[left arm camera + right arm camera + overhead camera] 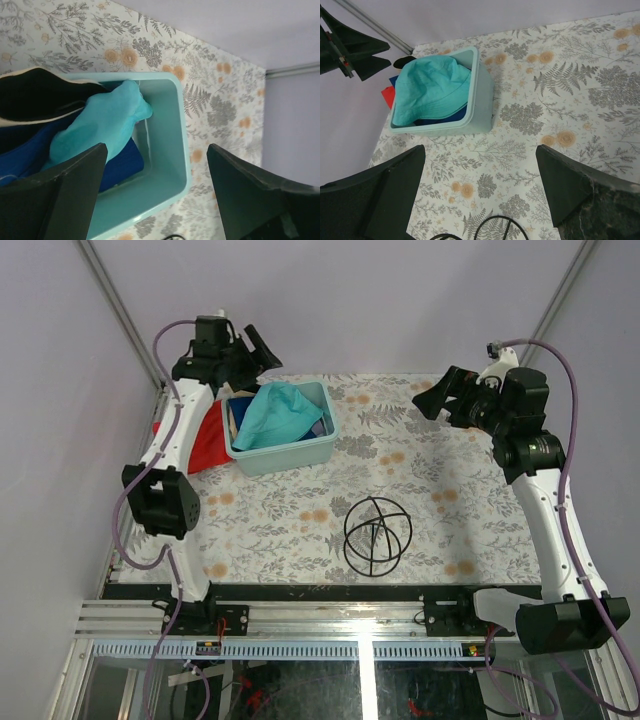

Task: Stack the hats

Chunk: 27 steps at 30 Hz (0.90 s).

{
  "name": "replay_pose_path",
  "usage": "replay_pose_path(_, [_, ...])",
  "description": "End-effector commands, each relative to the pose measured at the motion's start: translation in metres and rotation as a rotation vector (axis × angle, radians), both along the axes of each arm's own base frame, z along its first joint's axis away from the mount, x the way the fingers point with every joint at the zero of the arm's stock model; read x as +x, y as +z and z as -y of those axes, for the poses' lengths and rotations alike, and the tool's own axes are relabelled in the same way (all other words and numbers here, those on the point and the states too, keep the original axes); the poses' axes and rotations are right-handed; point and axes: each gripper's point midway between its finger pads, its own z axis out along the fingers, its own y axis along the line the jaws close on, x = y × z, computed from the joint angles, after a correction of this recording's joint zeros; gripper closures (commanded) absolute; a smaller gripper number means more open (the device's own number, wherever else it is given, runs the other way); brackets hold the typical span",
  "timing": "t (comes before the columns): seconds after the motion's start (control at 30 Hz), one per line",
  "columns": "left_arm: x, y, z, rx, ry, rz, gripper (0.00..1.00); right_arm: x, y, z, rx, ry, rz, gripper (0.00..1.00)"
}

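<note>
The teal hat (pixel 282 410) lies on top of a pile in the pale-teal bin (pixel 300 452) at the back left. It also shows in the left wrist view (pixel 102 125) and the right wrist view (pixel 432 90). The dark blue hat (pixel 122 165) lies under it. A hat with a tan edge and dark inside (pixel 40 95) sits at the bin's left. The lavender hat is hidden. My left gripper (pixel 252 352) is open and empty, above the bin's back edge. My right gripper (pixel 440 398) is open and empty, raised over the back right of the table, well away from the bin.
A flat red cloth (pixel 208 440) lies left of the bin. A black wire sphere (pixel 376 535) sits at the table's front middle and shows at the bottom of the right wrist view (pixel 495 227). Purple walls close in the back and sides.
</note>
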Motion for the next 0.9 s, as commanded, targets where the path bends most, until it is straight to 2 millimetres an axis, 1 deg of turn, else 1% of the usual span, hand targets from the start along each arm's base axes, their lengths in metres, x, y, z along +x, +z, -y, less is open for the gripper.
replay_pose_path(0.0, [0.004,-0.002,-0.002,0.213,-0.036,0.037,0.21,-0.006,0.025,0.007,-0.051,-0.023,0.078,0.01])
replay_pose_path(0.07, [0.004,-0.014,-0.005,0.261,-0.027,0.012,0.22,-0.006,0.022,0.009,-0.066,-0.033,0.071,0.01])
replay_pose_path(0.2, [0.002,-0.038,-0.020,0.353,0.003,-0.045,0.23,-0.004,0.020,0.012,-0.078,-0.044,0.067,0.01])
replay_pose_path(0.33, [0.004,-0.053,-0.023,0.395,-0.002,-0.072,0.23,-0.003,0.019,0.013,-0.082,-0.051,0.065,0.01])
replay_pose_path(0.43, [0.008,-0.057,-0.020,0.409,-0.013,-0.071,0.23,-0.003,0.017,0.014,-0.082,-0.057,0.057,0.01])
replay_pose_path(0.5, [0.011,-0.062,-0.014,0.418,-0.031,-0.072,0.23,-0.003,0.015,0.016,-0.087,-0.068,0.049,0.01])
replay_pose_path(0.57, [0.014,-0.064,-0.008,0.438,-0.044,-0.070,0.25,-0.002,0.012,0.018,-0.093,-0.080,0.041,0.01])
replay_pose_path(0.77, [0.016,-0.081,0.003,0.481,-0.070,-0.097,0.32,-0.004,0.007,0.026,-0.119,-0.121,0.020,0.01])
replay_pose_path(0.87, [0.016,-0.083,0.006,0.489,-0.077,-0.095,0.35,-0.010,-0.007,0.033,-0.141,-0.152,-0.038,0.01])
